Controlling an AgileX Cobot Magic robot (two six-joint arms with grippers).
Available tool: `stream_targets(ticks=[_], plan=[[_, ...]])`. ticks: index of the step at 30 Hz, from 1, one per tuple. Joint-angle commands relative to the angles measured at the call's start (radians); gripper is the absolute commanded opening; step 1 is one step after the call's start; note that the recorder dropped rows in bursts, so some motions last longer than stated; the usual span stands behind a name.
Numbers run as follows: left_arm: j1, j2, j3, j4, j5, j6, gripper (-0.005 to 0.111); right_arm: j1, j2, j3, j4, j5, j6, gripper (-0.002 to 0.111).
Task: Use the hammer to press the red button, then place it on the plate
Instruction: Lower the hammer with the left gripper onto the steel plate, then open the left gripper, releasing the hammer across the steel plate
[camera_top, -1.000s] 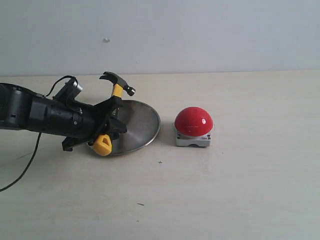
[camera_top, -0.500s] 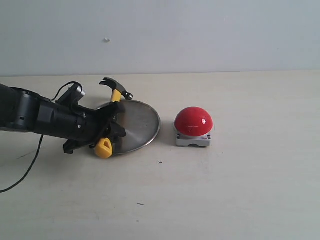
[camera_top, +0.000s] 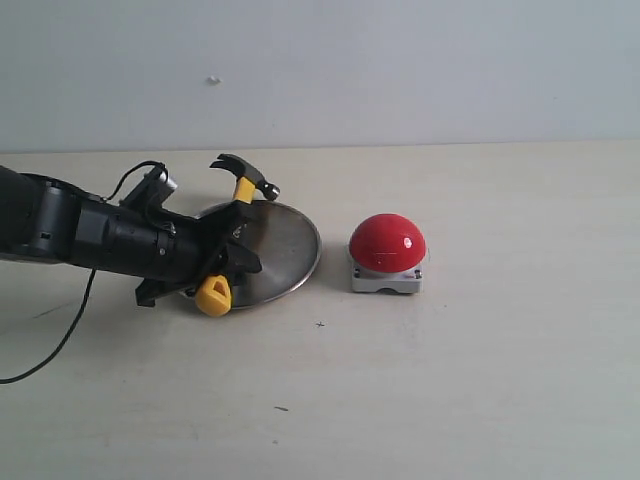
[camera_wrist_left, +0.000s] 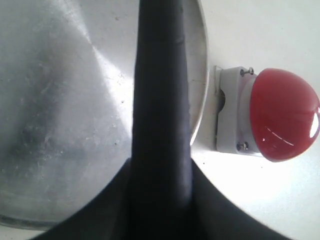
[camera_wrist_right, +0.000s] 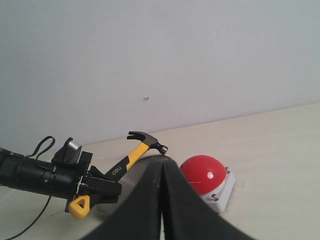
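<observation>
Risk: the left gripper (camera_top: 225, 255) clamps the hammer (camera_top: 243, 188) by its handle, tilted. The head is raised over the plate's (camera_top: 290, 245) far rim and the loop end is outside its near rim, so released now it may topple off. The button (camera_top: 387, 243) sits beyond the plate, apart from the hammer. The right gripper (camera_wrist_right: 162, 162) is closed and empty.

One hammer (camera_top: 243, 188), one red button (camera_top: 387, 243) and one plate (camera_top: 285, 250) on a single bench (camera_top: 480, 380); one robot arm (camera_top: 100, 240) in the exterior view.
</observation>
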Motion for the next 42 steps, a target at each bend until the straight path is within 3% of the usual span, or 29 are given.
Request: stream_targets(ticks=[1,9,27,38,42], plan=[[0.000,-0.012,-0.014,-0.009,0.027,0.042,0.000,0.001,-0.004,0.005,-0.008,-0.005,-0.009,0.000],[0.000,-0.012,-0.014,-0.009,0.027,0.037,0.001,0.001,-0.004,0.005,-0.008,-0.005,-0.009,0.000],[0.000,-0.012,-0.012,-0.009,0.027,-0.009,0.049,0.001,-0.004,0.005,-0.008,-0.005,-0.009,0.000],[0.012,-0.012,-0.012,0.084,0.039,-0.088,0.049,0.001,-0.004,0.005,-0.008,-0.005,-0.009,0.000],[0.044,-0.032,-0.012,0.138,0.085,-0.118,0.037,0.001,-0.004,0.005,-0.008,-0.005,-0.009,0.000]])
